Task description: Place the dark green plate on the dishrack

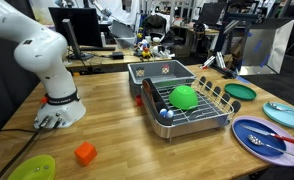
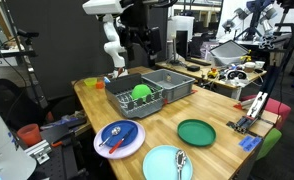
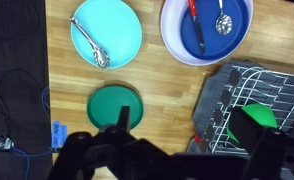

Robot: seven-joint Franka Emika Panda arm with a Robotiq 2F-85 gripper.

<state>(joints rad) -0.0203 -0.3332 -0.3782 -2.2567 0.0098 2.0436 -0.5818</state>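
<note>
Hovering above the counter (image 3: 162, 85), the gripper (image 3: 169, 158) is holding its fingers (image 3: 79, 150) wide apart, empty; the dark green plate (image 3: 117, 106) is lying near the dishrack (image 3: 255, 88).

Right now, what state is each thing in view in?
Hand, open, empty, raised over the table.
Dark green plate, flat on the table, empty.
Rack, holding an overturned green bowl.
Blue plate, on a lilac plate, utensils in it.
Teal plate, flat, spoon on it.
</note>
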